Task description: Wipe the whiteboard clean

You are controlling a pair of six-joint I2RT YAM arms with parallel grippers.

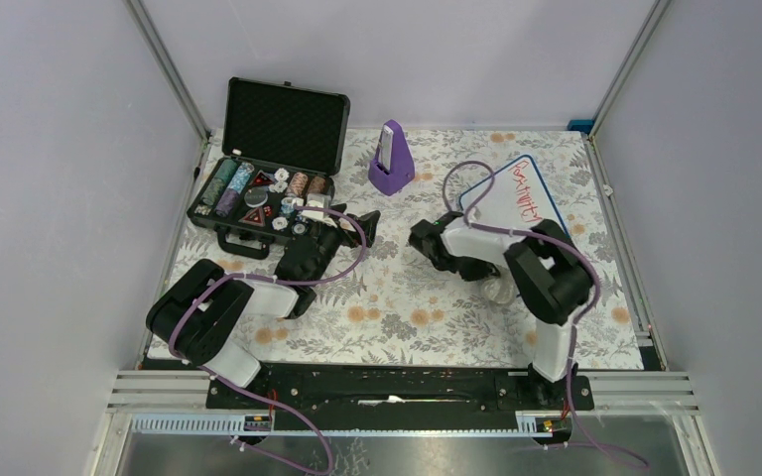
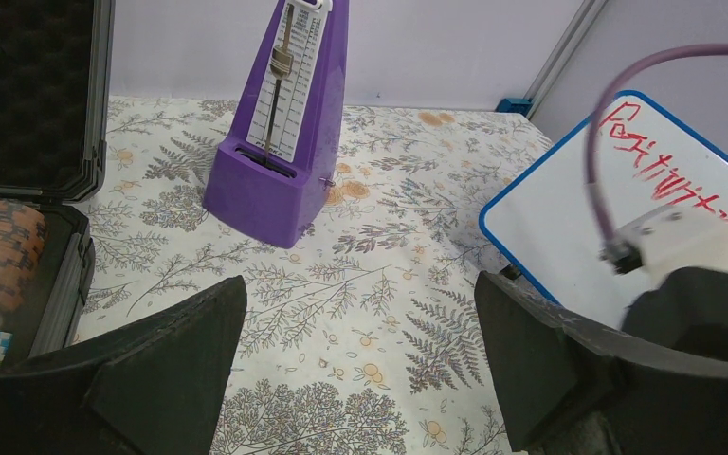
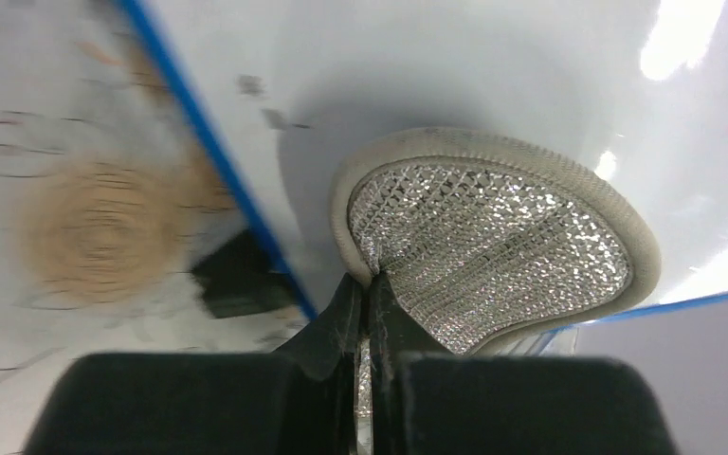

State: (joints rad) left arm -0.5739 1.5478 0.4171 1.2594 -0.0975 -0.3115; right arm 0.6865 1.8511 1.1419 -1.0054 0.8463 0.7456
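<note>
The whiteboard point(image 1: 516, 198) lies tilted at the back right, white with a blue rim and red handwriting point(image 1: 528, 188) along its far edge. It also shows in the left wrist view point(image 2: 559, 223) and the right wrist view point(image 3: 436, 66). My right gripper point(image 3: 368, 284) is shut on a silvery mesh cloth pad point(image 3: 493, 237) that rests on the board near a blue-rimmed corner. In the top view the right gripper point(image 1: 491, 280) is partly hidden under its arm. My left gripper point(image 1: 352, 223) is open and empty above the floral tablecloth point(image 2: 360, 294), left of the board.
A purple metronome point(image 1: 391, 159) stands at the back centre, ahead of the left gripper point(image 2: 280, 123). An open black case point(image 1: 268, 169) with poker chips sits at the back left. Metal frame posts and grey walls bound the table.
</note>
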